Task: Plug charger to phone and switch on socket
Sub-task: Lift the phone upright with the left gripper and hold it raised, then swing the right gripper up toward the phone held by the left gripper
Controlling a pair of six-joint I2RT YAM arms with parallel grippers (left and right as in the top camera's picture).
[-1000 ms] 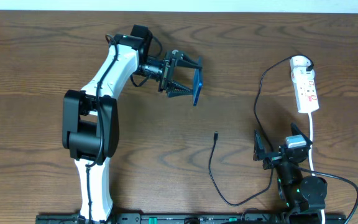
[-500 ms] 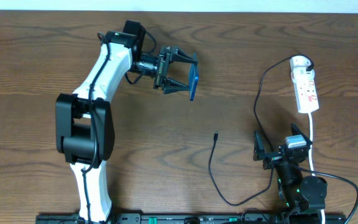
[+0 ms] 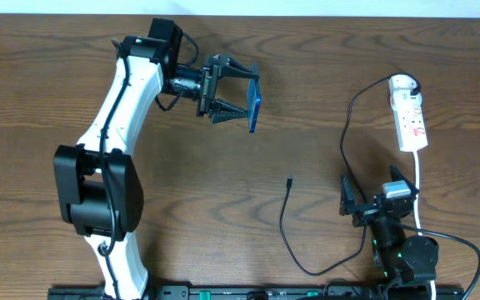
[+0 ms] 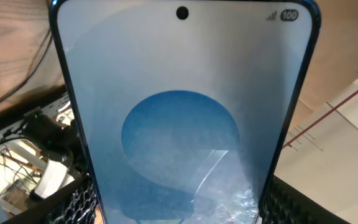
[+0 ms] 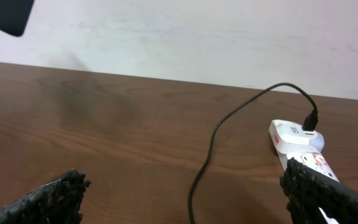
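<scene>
My left gripper (image 3: 247, 96) is shut on the phone (image 3: 255, 106) and holds it on edge above the table at the back centre. In the left wrist view the blue screen of the phone (image 4: 182, 124) fills the frame between both fingers (image 4: 64, 202). The charger cable (image 3: 283, 225) loops over the table, and its black tip (image 3: 290, 181) lies free near the middle. The white socket (image 3: 411, 117) lies at the right, with the cable plugged into its far end. My right gripper (image 3: 375, 193) rests open at the front right, nothing between its fingers. The right wrist view shows the socket (image 5: 297, 140) and the cable (image 5: 229, 121).
A thick white cord (image 3: 420, 187) runs from the socket toward the right arm's base. The table's back edge (image 3: 307, 15) meets a pale wall just behind the left gripper.
The left arm has swung toward the back of the table and slightly left, carrying the phone with it. The right arm, cable and socket have not moved.
</scene>
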